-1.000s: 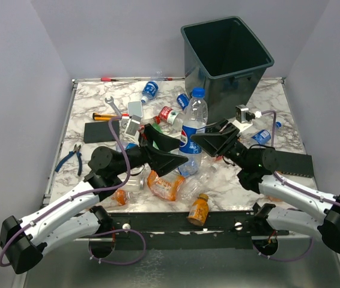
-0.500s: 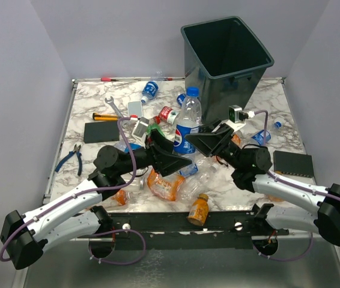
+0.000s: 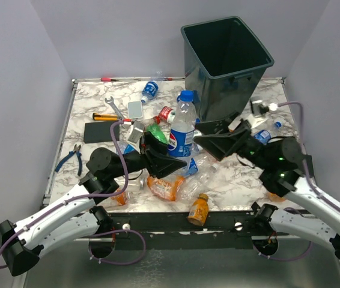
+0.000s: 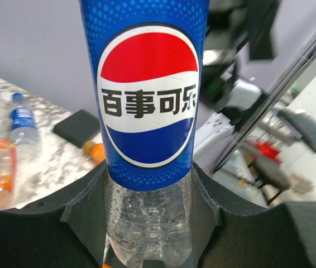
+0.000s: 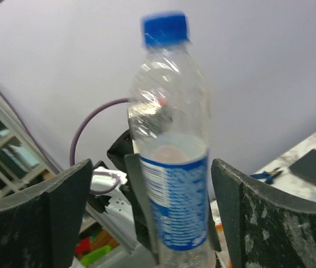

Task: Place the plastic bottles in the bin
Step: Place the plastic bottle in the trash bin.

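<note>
A tall clear Pepsi bottle with a blue cap stands upright above the middle of the table. My left gripper is shut on its lower part. In the left wrist view both pads press the bottle just under the blue label, at my left gripper. My right gripper is open just right of the bottle. In the right wrist view the bottle shows between the spread fingers of my right gripper, with a gap on each side. The bin stands at the back right. Several small bottles lie on the table.
Loose bottles include an orange one at the front edge, a crushed orange one, a green one and a blue-labelled one. A wrench, pliers and a black slab lie on the left.
My left gripper has closed on the Pepsi bottle. My right gripper has let go, opened and risen a little. The bottle has shifted a little left.
</note>
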Robot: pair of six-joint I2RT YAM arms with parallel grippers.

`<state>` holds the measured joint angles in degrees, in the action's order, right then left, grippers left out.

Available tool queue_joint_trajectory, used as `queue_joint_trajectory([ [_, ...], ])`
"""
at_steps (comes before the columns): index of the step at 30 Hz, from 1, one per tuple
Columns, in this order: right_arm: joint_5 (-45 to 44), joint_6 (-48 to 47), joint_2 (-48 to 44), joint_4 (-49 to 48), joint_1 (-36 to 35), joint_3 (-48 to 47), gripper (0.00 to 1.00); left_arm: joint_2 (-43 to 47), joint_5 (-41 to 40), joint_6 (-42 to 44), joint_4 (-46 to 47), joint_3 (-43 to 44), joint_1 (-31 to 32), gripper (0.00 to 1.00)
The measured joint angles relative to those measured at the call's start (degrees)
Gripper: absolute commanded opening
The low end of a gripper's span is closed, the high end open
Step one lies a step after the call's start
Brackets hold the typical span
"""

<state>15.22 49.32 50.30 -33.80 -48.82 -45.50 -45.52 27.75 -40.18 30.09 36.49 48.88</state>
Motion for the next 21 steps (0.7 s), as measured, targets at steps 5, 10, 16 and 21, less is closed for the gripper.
queue_joint_trajectory([
  [5,-3.2,-14.0,-5.9,28.1,0.0,-16.2,0.87,2.9,-2.1,13.0,-13.4,4.3,0.0,0.34],
  [10,-11.5,-21.9,-2.9,46.4,0.0,-29.6,0.83,4.9,-7.6,26.7,-20.8,2.3,0.0,0.24],
  [16,-15.8,-24.3,7.4,56.9,0.0,-37.8,0.79,6.1,-13.9,35.3,-22.3,-6.8,0.0,0.23],
  [21,-16.2,-23.8,15.1,60.5,0.0,-40.5,0.77,12.0,-17.6,37.9,-21.2,-11.9,0.0,0.22],
])
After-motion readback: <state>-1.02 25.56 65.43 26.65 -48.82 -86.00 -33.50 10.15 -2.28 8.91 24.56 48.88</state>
